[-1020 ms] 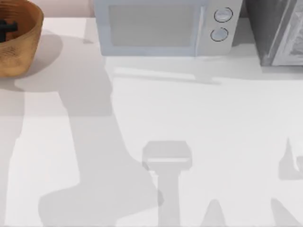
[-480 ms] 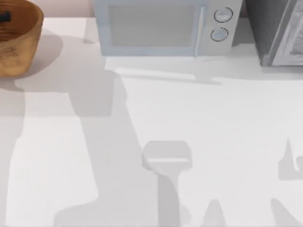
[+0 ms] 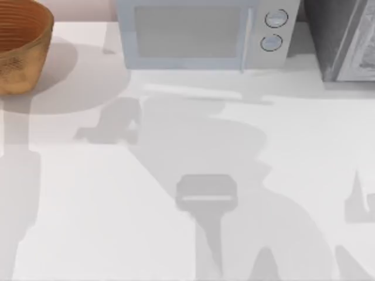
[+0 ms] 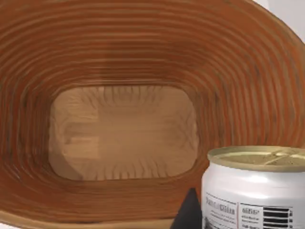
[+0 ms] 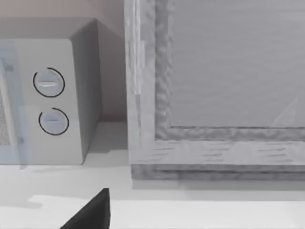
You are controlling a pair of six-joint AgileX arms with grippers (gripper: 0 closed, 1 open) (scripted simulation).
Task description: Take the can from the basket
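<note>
The basket, a tan-orange ribbed bowl, stands at the table's far left corner. The left wrist view looks down into the basket, whose floor is bare. Close in front of that camera hangs the can, silver-sided with a gold top and a printed label. My left gripper is shut on it, one dark fingertip showing beside the can's side. The can is above the basket's near rim. My right gripper shows as a dark tip low over the table near the back right.
A grey-white microwave stands along the back edge, its two dials facing the right wrist camera. A tall grey box fills the back right corner. Arm shadows lie across the white table.
The dark left gripper seen inside the basket in the top view rose and left that view. The arm's shadow swept rightward across the table.
</note>
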